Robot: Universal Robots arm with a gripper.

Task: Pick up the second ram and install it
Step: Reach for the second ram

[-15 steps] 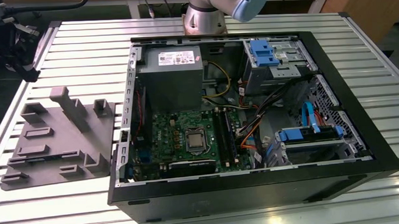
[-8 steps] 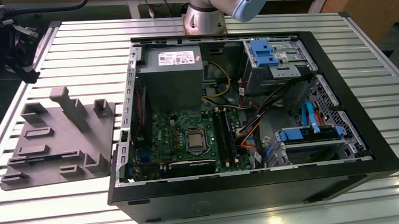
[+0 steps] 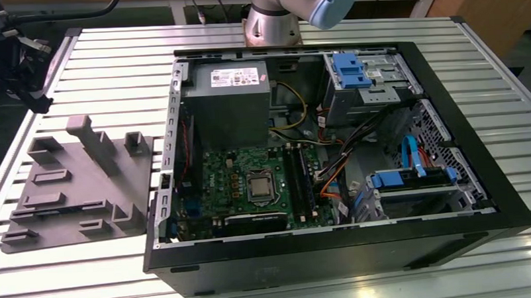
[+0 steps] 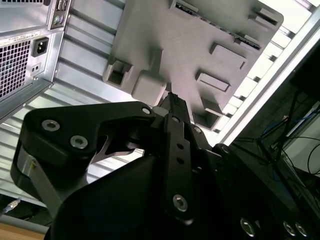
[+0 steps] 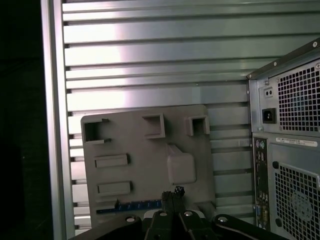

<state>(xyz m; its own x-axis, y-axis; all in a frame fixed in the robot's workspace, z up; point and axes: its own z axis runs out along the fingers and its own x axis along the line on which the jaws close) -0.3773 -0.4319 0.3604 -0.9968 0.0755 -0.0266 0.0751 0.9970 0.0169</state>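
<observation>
The gripper (image 5: 173,192) hangs over the grey fixture (image 5: 145,155), jaws drawn together with nothing between them. A thin dark strip with blue marks, judged to be the ram (image 5: 131,205), sits in a slot of the fixture, well below the jaws and away from them, its long axis running along that slot. The case (image 5: 285,150) stands beside the fixture, clear of the jaws.

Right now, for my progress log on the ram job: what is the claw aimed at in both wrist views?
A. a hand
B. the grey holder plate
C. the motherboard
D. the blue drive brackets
B: in both wrist views the claw points at the grey holder plate, which lies on the slatted table beside the computer case.
</observation>
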